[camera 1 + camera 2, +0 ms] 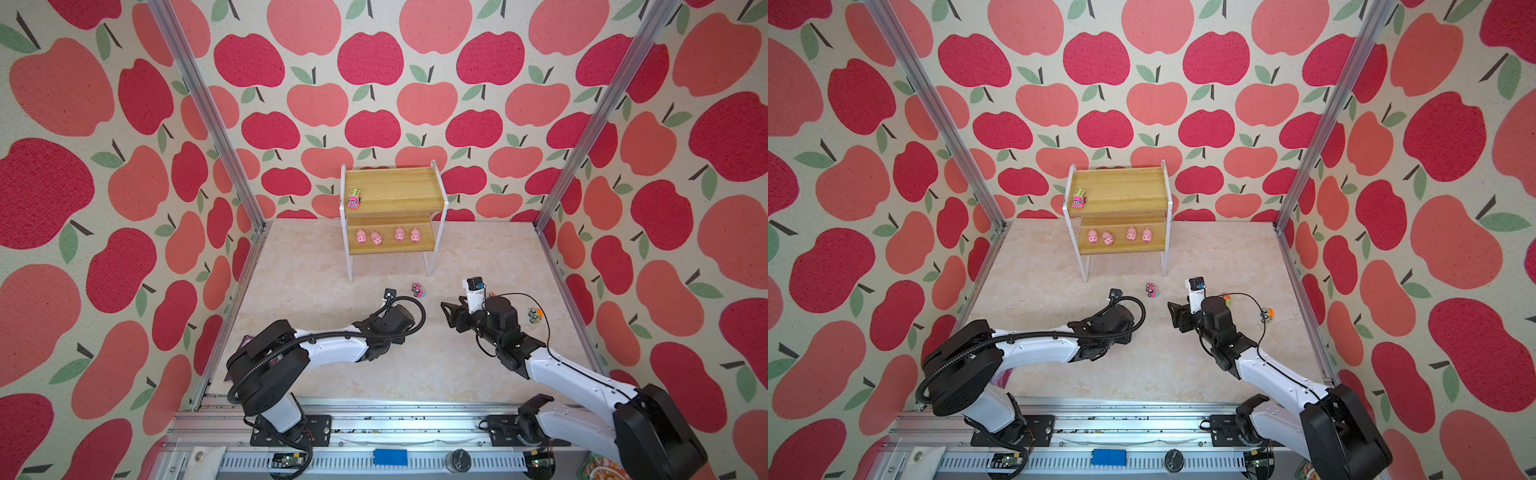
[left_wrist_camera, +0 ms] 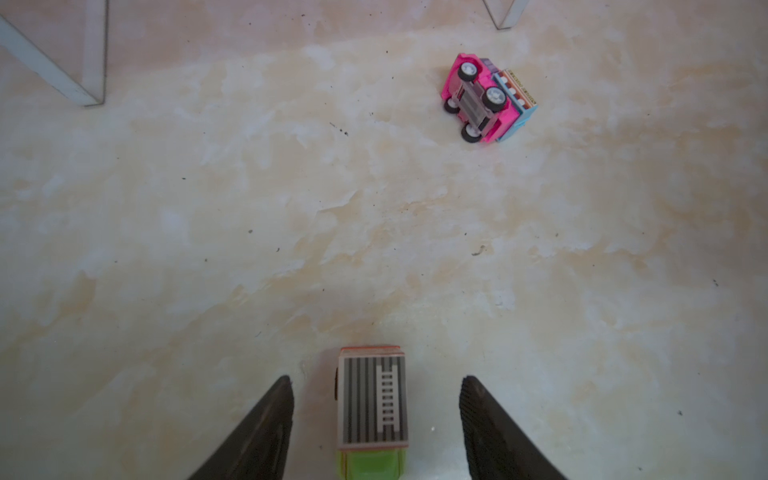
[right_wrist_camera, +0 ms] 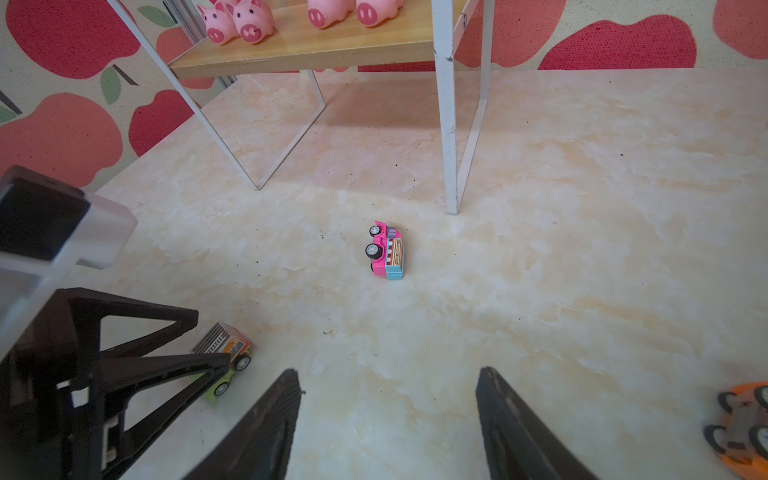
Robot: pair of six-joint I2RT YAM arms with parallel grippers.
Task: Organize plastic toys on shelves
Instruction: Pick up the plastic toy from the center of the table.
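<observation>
Top view, looking down: a pale marbled bench (image 1: 436,374) fills the lower middle of the frame, walled in by apple-print paper. At centre, against the back wall, stand the shelves (image 1: 399,185), a two-tier rack of yellowish boards on thin white legs. Two arms reach in from the bottom edge. In the left wrist view the left hand (image 2: 374,380) is spread, its dark fingers (image 2: 266,424) standing either side of a green truck with a striped roof (image 2: 372,407). A gap shows on each side, so nothing is pinched. Straddling the truck along its length looks meant to bring the pads onto its flat sides. This truck is hidden under the wrist in both top views. The right hand (image 3: 388,374) is spread too, with only bare bench between its fingers. Just right of centre in a top view, a pink-and-blue truck (image 1: 418,289) lies tipped on its side in front of the rack. Towards the bench's right edge an orange truck (image 1: 535,316) lies wheels up, as the right wrist view shows. A pink truck with a yellow-green back (image 1: 354,198) sits at the upper board's left front corner. Four pink pigs (image 1: 361,237) line the lower board, snouts forward. The sorting seems to be one kind per tier, leaving four trucks to go up.
</observation>
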